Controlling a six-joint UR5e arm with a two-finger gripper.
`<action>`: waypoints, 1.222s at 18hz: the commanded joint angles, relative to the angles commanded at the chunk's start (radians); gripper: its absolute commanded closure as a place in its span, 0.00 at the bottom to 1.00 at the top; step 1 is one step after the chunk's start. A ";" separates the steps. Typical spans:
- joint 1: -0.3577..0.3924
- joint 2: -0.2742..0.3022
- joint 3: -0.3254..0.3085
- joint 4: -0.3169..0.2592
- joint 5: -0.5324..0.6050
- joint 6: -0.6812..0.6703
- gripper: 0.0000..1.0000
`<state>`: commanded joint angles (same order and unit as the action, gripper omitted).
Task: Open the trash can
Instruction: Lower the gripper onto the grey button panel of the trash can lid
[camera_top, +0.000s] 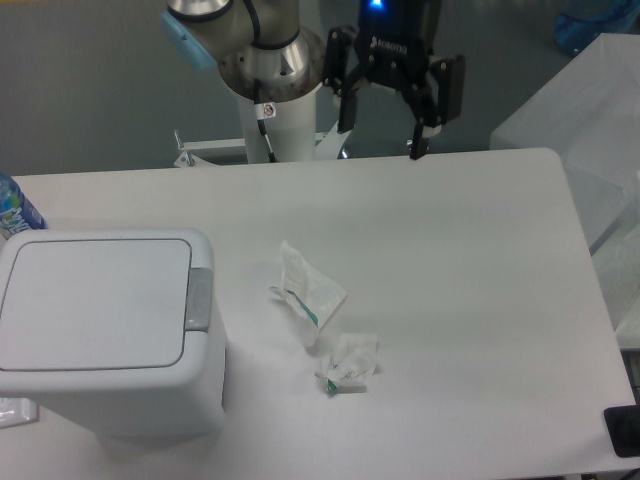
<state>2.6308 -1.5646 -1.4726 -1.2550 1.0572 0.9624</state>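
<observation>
The trash can (105, 330) is a boxy white bin at the table's front left, its flat lid down and a grey latch button (200, 299) on its right edge. My gripper (383, 140) hangs over the table's back edge, far up and right of the bin, fingers spread open and pointing down with nothing between them.
Two crumpled white wrappers (308, 290) (348, 362) lie mid-table to the right of the bin. The arm's base column (272, 95) stands behind the back edge. A blue bottle (12, 212) peeks in at the left edge. A dark object (625, 430) sits at the front right corner.
</observation>
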 joint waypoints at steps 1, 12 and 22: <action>-0.008 -0.012 0.000 0.018 -0.018 -0.048 0.00; -0.147 -0.153 0.028 0.193 -0.020 -0.442 0.00; -0.199 -0.224 0.017 0.221 -0.019 -0.527 0.00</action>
<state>2.4314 -1.7886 -1.4557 -1.0339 1.0385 0.4357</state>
